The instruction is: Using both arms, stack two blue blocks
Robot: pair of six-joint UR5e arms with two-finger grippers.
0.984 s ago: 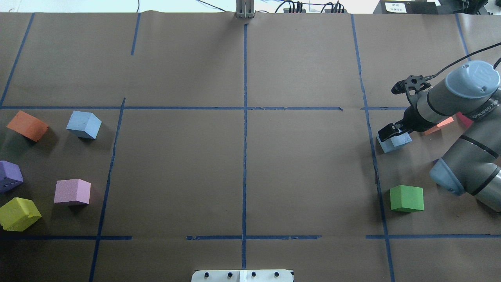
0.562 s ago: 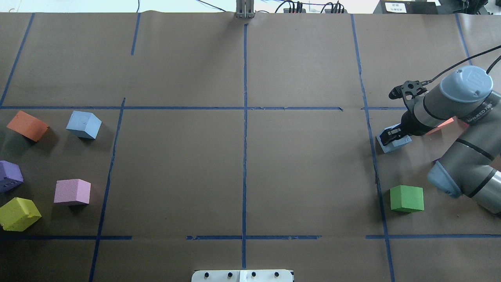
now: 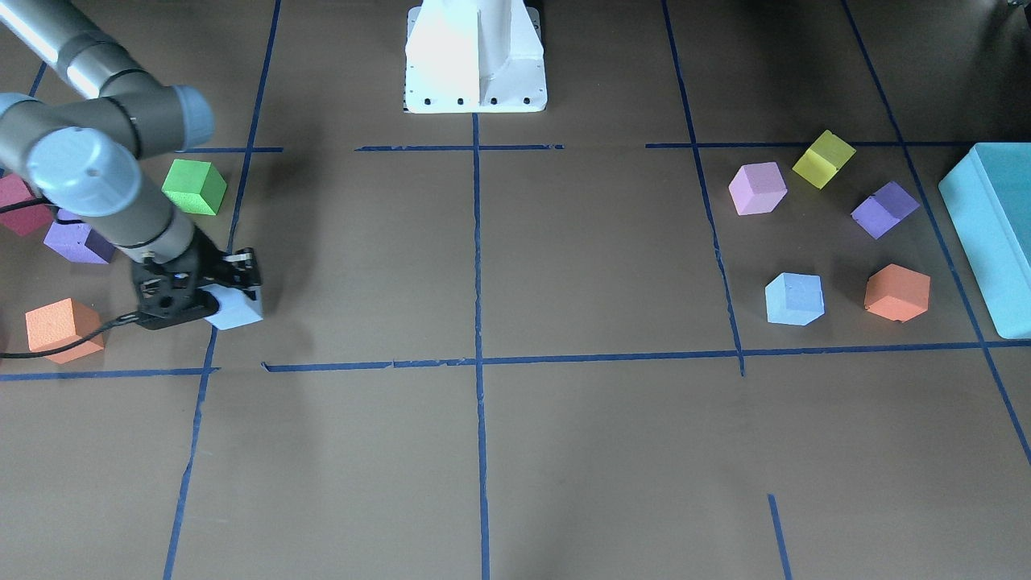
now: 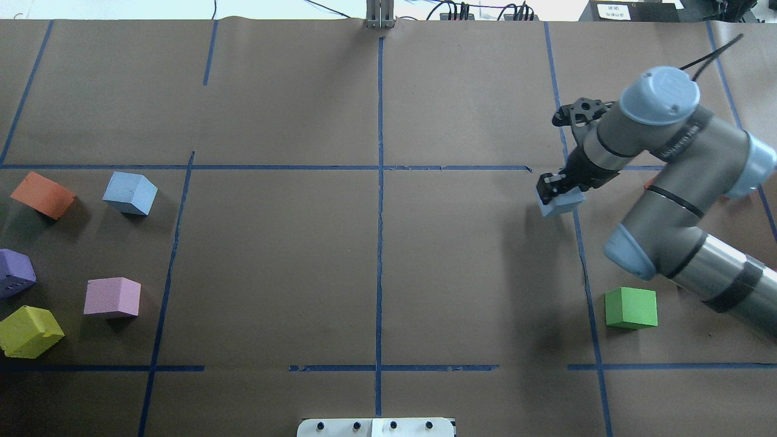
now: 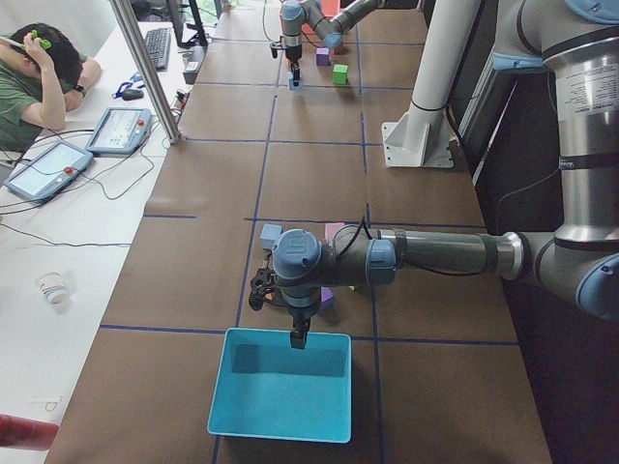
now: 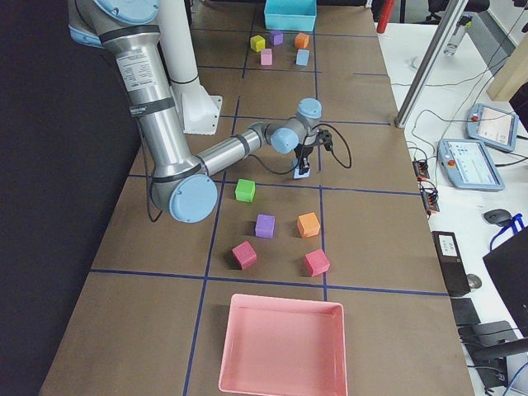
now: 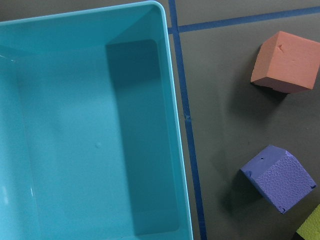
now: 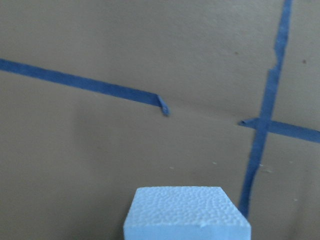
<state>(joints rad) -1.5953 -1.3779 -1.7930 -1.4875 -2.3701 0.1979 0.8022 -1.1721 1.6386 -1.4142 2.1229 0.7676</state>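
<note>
My right gripper (image 4: 557, 189) is shut on a pale blue block (image 4: 561, 206) and holds it above the table by the right-hand tape line. The same block shows in the front-facing view (image 3: 238, 312), in the right-side view (image 6: 302, 172), and at the bottom of the right wrist view (image 8: 185, 212). The second blue block (image 4: 129, 192) sits on the table at the far left, also in the front-facing view (image 3: 794, 298). My left gripper (image 5: 298, 338) shows only in the left-side view, above a teal box (image 5: 280, 387). I cannot tell if it is open or shut.
Orange (image 4: 42, 194), purple (image 4: 15, 273), pink (image 4: 112, 297) and yellow (image 4: 29, 331) cubes lie around the second blue block. A green cube (image 4: 631, 308) sits near my right arm. The teal box fills the left part of the left wrist view. A pink tray (image 6: 282, 346) stands at the table's right end.
My right gripper has closed on the blue block and carried it left, close to the tape line. The cubes on the left have not moved.
</note>
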